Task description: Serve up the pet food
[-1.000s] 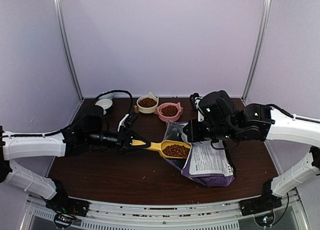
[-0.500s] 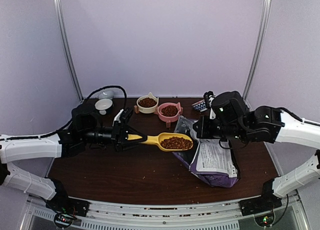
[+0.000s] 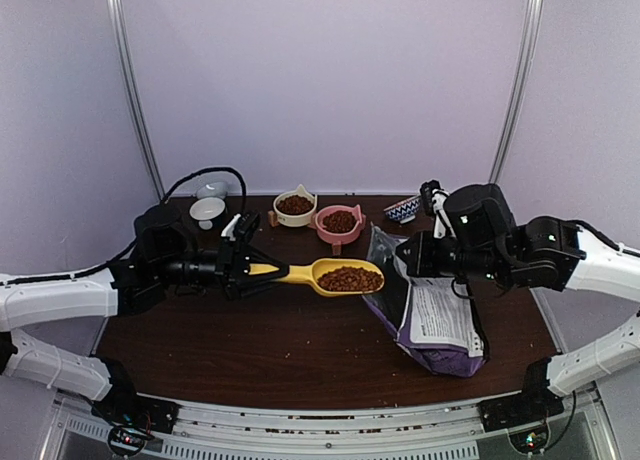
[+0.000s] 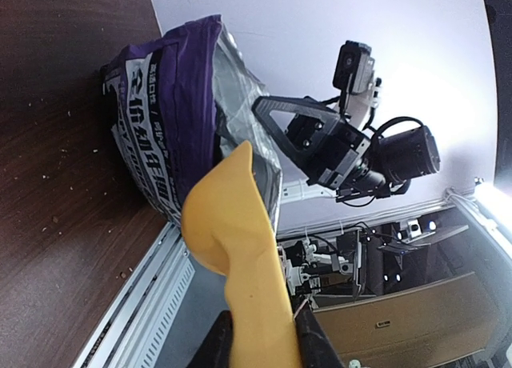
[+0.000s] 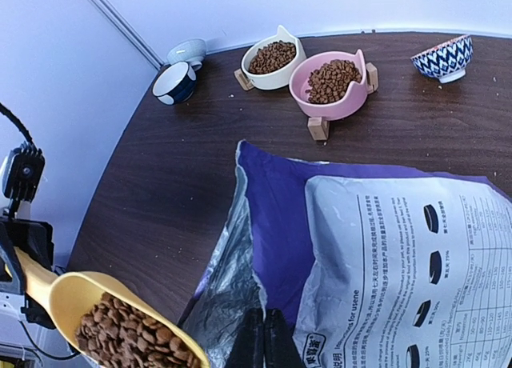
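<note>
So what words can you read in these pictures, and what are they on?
"...ns for use...": on the white label of the purple pet food bag, start cut off.
Small print and chart below it: too small to read.
Big white letters on the bag's purple face: too creased to read.

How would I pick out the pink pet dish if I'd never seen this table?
At the back of the dark brown table, near the middle, two cat-eared bowls of reddish-brown kibble stand side by side on small wooden feet. The pink bowl is the right-hand one, nearer the purple food bag; its neighbour is a cream bowl.
</note>
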`<state>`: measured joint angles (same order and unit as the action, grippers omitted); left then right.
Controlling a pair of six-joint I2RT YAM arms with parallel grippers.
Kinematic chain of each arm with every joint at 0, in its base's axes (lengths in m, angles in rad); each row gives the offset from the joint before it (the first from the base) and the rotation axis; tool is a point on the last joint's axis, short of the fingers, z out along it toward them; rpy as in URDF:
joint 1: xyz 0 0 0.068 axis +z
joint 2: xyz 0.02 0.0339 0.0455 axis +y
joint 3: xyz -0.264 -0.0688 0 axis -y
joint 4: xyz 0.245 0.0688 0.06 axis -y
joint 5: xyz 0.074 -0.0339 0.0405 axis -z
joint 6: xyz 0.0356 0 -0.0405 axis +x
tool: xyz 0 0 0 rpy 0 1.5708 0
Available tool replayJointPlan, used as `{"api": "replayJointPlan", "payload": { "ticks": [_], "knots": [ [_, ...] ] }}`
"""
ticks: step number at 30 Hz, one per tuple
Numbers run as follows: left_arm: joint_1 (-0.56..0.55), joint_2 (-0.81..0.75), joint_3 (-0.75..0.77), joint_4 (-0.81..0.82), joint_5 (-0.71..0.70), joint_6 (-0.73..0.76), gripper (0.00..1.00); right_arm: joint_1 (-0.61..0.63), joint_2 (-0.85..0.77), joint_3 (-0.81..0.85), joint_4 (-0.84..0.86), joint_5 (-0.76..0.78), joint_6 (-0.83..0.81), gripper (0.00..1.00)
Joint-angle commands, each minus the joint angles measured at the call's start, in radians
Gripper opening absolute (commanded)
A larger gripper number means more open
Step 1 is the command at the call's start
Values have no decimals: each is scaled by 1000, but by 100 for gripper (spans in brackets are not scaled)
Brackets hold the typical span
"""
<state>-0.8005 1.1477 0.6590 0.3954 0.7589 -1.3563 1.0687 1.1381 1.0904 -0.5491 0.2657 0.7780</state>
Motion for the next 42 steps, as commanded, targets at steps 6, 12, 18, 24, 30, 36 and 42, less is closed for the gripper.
{"api": "replayJointPlan", "payload": {
  "ticks": [6, 12, 18, 24, 30, 36, 42],
  "knots": [
    [77, -121, -2, 36, -23, -3, 0, -8, -98, -5, 4, 3, -175, 0],
    [114, -132, 8, 16, -28, -14, 0, -9, -136, -38, 10, -68, -271, 0],
    [183, -115, -11, 31, -30, -12, 0, -9, -182, -37, -32, -167, -321, 0],
    [244, -45, 2, 62, -33, 28, 0, -7, -193, -93, -16, -272, -308, 0],
    [286, 98, 73, 69, -86, 142, 0, -6, -178, -203, 63, -295, -251, 0],
    [310, 302, 161, 224, -90, 110, 0, -6, -167, -241, 139, -284, -230, 0],
    [353, 461, 247, 276, -105, 81, 0, -8, -164, -245, 188, -264, -211, 0]
  ]
}}
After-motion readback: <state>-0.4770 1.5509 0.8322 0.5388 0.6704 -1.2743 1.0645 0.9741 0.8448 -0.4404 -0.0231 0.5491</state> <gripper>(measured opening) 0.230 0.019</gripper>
